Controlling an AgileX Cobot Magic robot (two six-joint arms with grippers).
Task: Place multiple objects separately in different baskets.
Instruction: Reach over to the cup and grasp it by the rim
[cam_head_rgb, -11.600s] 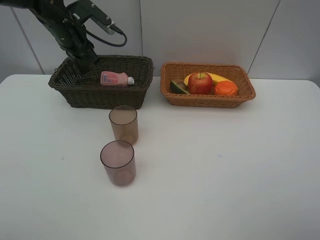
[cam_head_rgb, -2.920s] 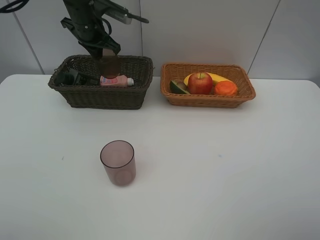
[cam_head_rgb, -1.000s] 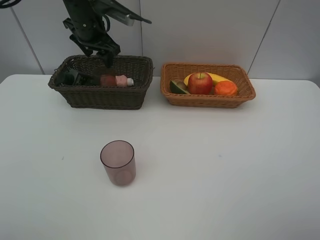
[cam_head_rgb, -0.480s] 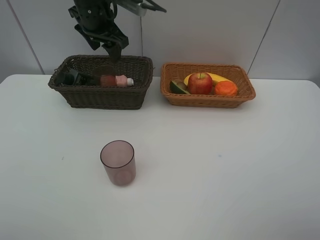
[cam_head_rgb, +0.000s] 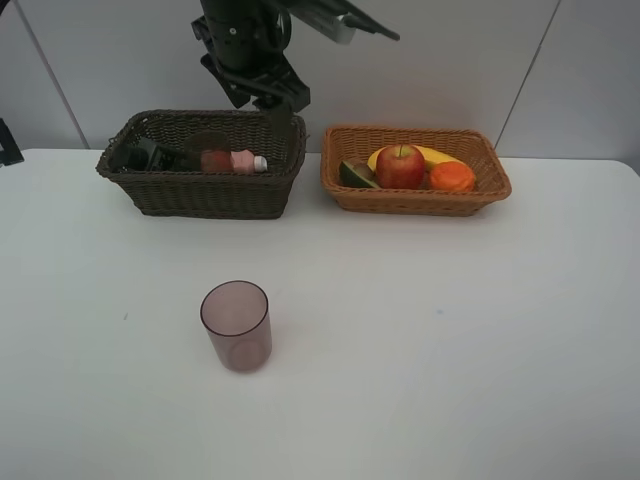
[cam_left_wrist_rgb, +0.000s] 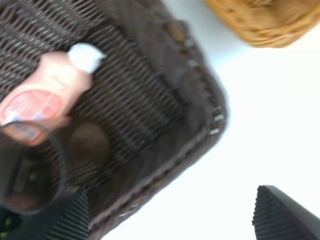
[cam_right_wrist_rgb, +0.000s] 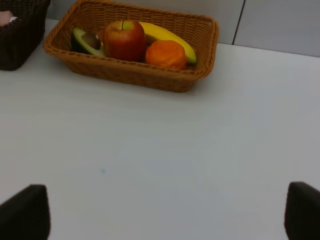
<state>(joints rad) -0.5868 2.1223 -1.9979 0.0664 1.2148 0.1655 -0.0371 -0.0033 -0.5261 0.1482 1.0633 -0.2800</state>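
Translucent brownish-pink plastic marks the one cup (cam_head_rgb: 236, 325) left outside the baskets: it stands upright and alone on the white table (cam_head_rgb: 450, 340), toward seven o'clock from the table's middle and well apart from both baskets. The dark brown wicker basket (cam_head_rgb: 205, 190) sits at eleven o'clock and holds the small pink white-capped bottle (cam_head_rgb: 232, 161) lying on its side, a dark green pump bottle (cam_head_rgb: 145, 155) at its far-left end, and a second cup (cam_left_wrist_rgb: 30, 167) resting against the pink bottle. The light orange-tan basket (cam_head_rgb: 415, 195) at one o'clock carries the red apple (cam_head_rgb: 400, 166), the orange (cam_head_rgb: 452, 176), the yellow banana (cam_head_rgb: 432, 155) behind them and the avocado half (cam_head_rgb: 356, 173) with its pit. The left gripper (cam_head_rgb: 282, 100) hangs above the dark basket's right end with its jaws spread apart and nothing between them; the right gripper (cam_right_wrist_rgb: 160, 220) also stands wide apart and empty, high over bare table in front of the tan basket. The standing cup looks light, thin-walled and smooth, so it is likely to slip or tip under a careless squeeze and may flex if pinched hard. A sensible hold would be across the rim, one finger inside and one outside, or around the body near its upper half, with moderate force.
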